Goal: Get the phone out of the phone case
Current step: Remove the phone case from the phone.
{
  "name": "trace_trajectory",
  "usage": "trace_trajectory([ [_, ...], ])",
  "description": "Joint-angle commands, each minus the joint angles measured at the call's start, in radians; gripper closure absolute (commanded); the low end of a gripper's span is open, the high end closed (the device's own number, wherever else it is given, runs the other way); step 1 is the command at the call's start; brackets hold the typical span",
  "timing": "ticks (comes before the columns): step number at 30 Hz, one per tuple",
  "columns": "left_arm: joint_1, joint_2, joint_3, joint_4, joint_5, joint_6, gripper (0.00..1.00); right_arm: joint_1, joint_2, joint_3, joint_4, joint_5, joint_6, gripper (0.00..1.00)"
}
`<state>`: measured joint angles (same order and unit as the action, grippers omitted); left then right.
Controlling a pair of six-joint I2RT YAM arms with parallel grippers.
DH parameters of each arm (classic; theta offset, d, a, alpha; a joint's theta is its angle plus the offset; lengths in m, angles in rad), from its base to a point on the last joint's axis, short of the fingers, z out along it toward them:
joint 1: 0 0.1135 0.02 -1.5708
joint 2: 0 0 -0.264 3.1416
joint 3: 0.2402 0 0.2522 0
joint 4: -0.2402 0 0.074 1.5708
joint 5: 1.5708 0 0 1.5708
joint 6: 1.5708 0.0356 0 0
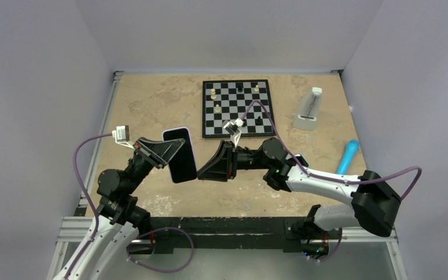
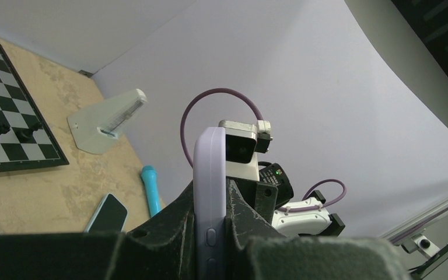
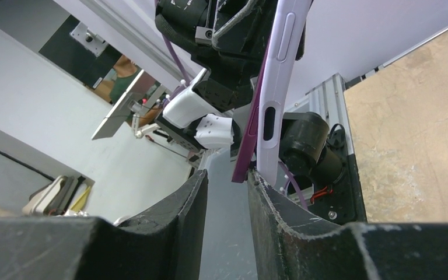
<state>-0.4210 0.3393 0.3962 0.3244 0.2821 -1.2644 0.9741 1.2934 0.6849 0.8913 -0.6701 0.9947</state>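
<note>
Your counter is a tan, mottled slab closed in by plain white walls. Just left of centre in the top view, your left fingers are clamped tight on the lilac phone case, one on each face, holding it up off the counter. The left wrist camera sees the case edge-on, with its side buttons showing. The phone is still seated in the case, its dark screen turned up toward the top camera.

Your right fingers stand partly apart and grip nothing. The case's lower corner sits at the mouth of their gap, hard by the finger on the right of the right wrist frame. You cannot tell whether it touches.

Behind both, at upper centre, lies a chessboard with a few pieces. A white metronome stands at upper right and a blue cylinder lies below it. A second phone lies flat beside that cylinder.
</note>
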Motion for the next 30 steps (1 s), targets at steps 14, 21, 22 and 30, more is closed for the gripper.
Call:
trace_trajectory([
  [14,-0.005,0.043,0.014,0.127,0.149,-0.099,1.00,0.006,0.221,0.300,0.005,-0.050,0.073,0.67],
  [21,-0.005,0.057,0.026,0.054,0.231,0.007,0.95,0.002,0.232,0.305,0.021,-0.049,0.123,0.98],
  [22,-0.005,0.038,0.038,-0.012,0.223,0.041,0.81,0.000,0.224,0.298,0.021,-0.052,0.124,1.00],
  [30,-0.005,-0.106,0.258,-0.621,0.058,0.421,0.30,-0.034,0.142,0.240,0.023,-0.089,0.127,1.00],
])
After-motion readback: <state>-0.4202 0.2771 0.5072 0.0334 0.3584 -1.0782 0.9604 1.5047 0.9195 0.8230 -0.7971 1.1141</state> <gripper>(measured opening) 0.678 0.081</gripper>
